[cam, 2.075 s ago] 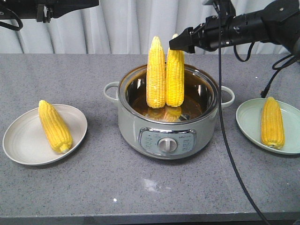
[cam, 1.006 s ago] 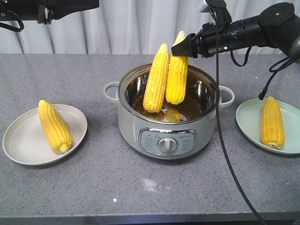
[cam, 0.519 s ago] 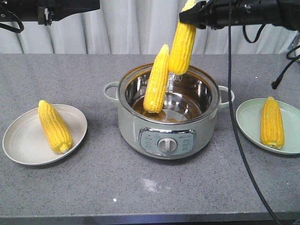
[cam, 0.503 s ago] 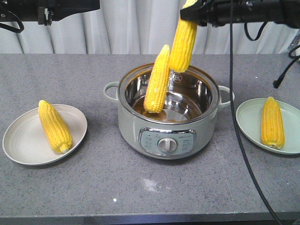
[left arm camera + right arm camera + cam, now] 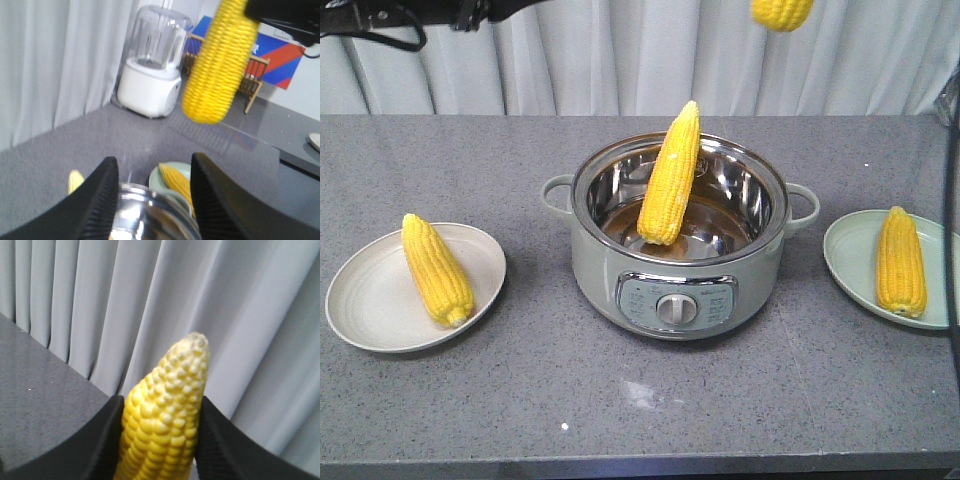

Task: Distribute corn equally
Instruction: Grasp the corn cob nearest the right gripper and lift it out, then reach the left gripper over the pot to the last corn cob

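My right gripper (image 5: 161, 402) is shut on a corn cob (image 5: 167, 405) held high; the front view catches only that cob's lower end (image 5: 782, 12) at the top edge. In the left wrist view this cob (image 5: 220, 65) hangs above and ahead of my open, empty left gripper (image 5: 155, 195). Another cob (image 5: 670, 175) leans tip-up inside the steel pot (image 5: 610, 265). One cob (image 5: 437, 268) lies on the white left plate (image 5: 370, 310), and one (image 5: 901, 260) lies on the green right plate (image 5: 850, 250).
The pot stands mid-table with side handles and a front dial (image 5: 677, 309). My left arm (image 5: 420, 10) hangs at the top left. A white blender (image 5: 152, 70) stands at the back of the table. Curtains hang behind the table.
My right gripper has lifted its cob out of the pot and almost out of the top of the front view. The cob left in the pot has tipped over to lean right.
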{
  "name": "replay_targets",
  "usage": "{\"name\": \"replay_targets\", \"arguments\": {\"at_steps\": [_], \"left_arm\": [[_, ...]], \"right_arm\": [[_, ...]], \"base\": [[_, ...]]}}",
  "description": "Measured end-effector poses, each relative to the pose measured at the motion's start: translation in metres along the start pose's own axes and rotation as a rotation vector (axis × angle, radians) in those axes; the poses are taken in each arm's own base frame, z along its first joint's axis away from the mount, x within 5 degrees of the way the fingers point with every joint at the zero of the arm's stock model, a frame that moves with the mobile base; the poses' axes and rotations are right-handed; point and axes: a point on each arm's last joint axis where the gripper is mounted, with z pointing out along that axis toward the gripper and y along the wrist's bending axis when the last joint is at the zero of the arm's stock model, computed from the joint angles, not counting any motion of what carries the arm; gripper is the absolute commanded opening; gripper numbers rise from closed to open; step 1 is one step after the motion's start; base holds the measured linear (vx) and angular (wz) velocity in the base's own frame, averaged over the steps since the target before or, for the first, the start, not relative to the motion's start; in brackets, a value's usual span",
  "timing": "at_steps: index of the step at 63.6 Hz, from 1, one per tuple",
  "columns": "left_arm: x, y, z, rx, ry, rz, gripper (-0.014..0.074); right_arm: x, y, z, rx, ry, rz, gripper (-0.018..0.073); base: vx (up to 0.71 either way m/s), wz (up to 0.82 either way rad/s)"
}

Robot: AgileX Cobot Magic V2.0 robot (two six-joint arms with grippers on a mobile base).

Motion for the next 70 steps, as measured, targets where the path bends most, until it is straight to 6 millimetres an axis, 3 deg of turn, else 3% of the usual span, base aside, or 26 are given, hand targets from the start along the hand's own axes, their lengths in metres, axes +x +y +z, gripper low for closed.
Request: {"name": "replay_targets", "arguments": {"at_steps": [11, 23, 36, 43, 70], "left_arm": [[-0.017, -0.021, 0.013, -0.018, -0.081, 0.047, 0.0324], [-0.013, -0.028, 0.026, -0.007, -0.082, 0.040, 0.0360], [0.003, -0.019, 0.044, 0.008, -0.039, 0.008, 0.0540], [0.012, -0.015, 0.053, 0.026, -0.009, -0.008, 0.0589], [0.018, -0.014, 0.056, 0.059, 0.021, -0.017, 0.0538]], "right_arm": [[-0.013, 0.005, -0.026, 0.069, 0.021, 0.004, -0.0004], [-0.017, 0.006, -0.036, 0.105, 0.039, 0.021, -0.0004], [-0.015, 0.007, -0.036, 0.098, 0.060, 0.022, -0.0004], [-0.015, 0.007, -0.036, 0.098, 0.061, 0.024, -0.0004], [-0.014, 0.007, -0.036, 0.095, 0.065, 0.029, -0.0001]], "base": [[0.00, 0.00], [0.00, 0.00], [0.00, 0.00], [0.00, 0.00], [0.00, 0.00]]}}
